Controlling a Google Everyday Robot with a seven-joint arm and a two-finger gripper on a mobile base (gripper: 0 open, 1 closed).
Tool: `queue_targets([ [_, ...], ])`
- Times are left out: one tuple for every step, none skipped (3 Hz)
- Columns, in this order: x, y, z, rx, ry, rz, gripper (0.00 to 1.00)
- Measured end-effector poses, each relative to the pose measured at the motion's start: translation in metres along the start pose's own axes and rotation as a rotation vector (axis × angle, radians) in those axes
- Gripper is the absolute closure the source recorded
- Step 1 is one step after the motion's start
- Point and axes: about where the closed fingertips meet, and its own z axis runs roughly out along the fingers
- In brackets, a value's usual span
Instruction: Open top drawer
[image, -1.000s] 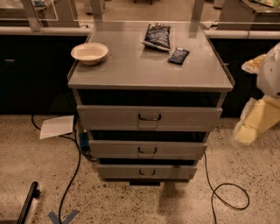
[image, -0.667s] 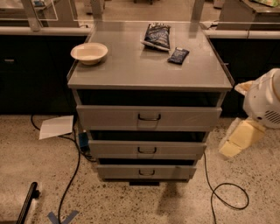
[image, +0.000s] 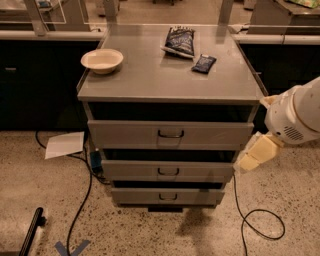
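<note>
The top drawer (image: 170, 134) is the widest grey front of the cabinet, just under the grey top (image: 170, 80), with a small dark bail handle (image: 170, 133) at its centre. A dark gap runs above the front, and none of its inside shows. Two narrower grey drawers (image: 168, 171) (image: 167, 196) sit below it. My white arm (image: 297, 115) comes in from the right edge. My gripper (image: 254, 154), cream-coloured, hangs beside the cabinet's right side, level with the gap between the top and middle drawers. It is to the right of the handle and holds nothing that I can see.
A cream bowl (image: 102, 60), a dark snack bag (image: 179, 41) and a small dark packet (image: 204, 63) lie on the cabinet top. A sheet of paper (image: 65, 144) and black cables (image: 257, 222) lie on the speckled floor. Dark counters stand behind.
My arm and gripper have moved left and down, from the right edge of the view towards the cabinet's right side. The drawers have not moved.
</note>
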Motion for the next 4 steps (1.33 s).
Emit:
queue_targets([
  [0.013, 0.013, 0.002, 0.048, 0.033, 0.049, 0.0],
  [0.042, 0.027, 0.045, 0.089, 0.03, 0.174, 0.0],
  [0.054, 0.018, 0.079, 0.169, 0.009, 0.248, 0.0],
  [0.043, 0.001, 0.074, 0.235, -0.047, 0.278, 0.0],
])
